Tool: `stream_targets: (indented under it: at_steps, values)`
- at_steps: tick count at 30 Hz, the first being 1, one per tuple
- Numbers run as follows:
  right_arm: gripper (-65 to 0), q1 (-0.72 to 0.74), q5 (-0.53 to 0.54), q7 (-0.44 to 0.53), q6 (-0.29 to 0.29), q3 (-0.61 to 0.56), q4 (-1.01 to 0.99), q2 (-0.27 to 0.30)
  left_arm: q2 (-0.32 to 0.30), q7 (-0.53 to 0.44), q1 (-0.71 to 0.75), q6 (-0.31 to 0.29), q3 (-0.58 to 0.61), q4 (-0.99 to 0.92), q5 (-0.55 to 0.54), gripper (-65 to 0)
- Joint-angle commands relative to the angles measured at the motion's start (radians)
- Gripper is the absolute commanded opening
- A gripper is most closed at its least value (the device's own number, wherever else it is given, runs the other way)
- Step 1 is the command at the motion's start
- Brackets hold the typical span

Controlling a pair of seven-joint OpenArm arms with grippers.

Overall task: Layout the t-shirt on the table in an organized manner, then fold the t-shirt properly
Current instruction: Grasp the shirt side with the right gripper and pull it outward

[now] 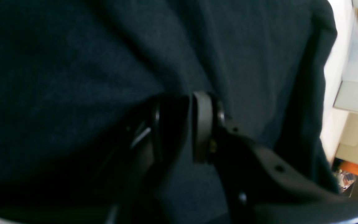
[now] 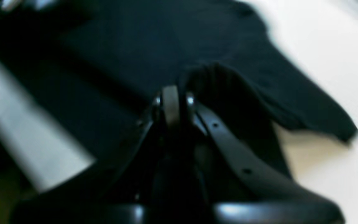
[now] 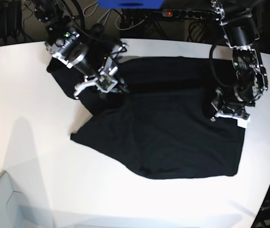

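The black t-shirt (image 3: 172, 128) lies spread over the middle and right of the white bench (image 3: 25, 142) in the base view, with some folds and one sleeve pointing to the left of the frame. The right pincer (image 2: 172, 102), at the upper left of the base view, is pressed together on a raised fold of the t-shirt near its upper left part. The left pincer (image 1: 179, 124), at the right side of the base view, is low on the right edge of the t-shirt; in the left wrist view, cloth sits between its fingers and it pinches the fabric.
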Motion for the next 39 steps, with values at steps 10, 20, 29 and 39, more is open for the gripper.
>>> stream_targets:
  at_steps: [10, 20, 29, 39]
  values:
    - [-41.0, 0.073, 0.01, -0.146, 0.029, -0.076, 0.006, 0.044, -0.01, 0.009, -0.014, 0.003, -0.005, 0.008, 0.008, -51.0]
    - [-39.0, 0.124, 0.017, -0.153, 0.029, 0.203, 0.069, -0.093, -0.01, 0.009, -0.009, 0.003, -0.006, 0.008, 0.006, -51.0]
    - [-37.3, 0.271, 0.015, -0.153, 0.031, 0.277, -0.261, -0.173, -0.013, 0.008, -0.009, 0.003, -0.006, 0.008, 0.006, -51.0]
    - [-28.0, 0.38, 0.017, -0.153, 0.031, 0.501, -0.467, -0.21, -0.01, 0.008, -0.009, 0.003, -0.006, 0.008, 0.006, -51.0]
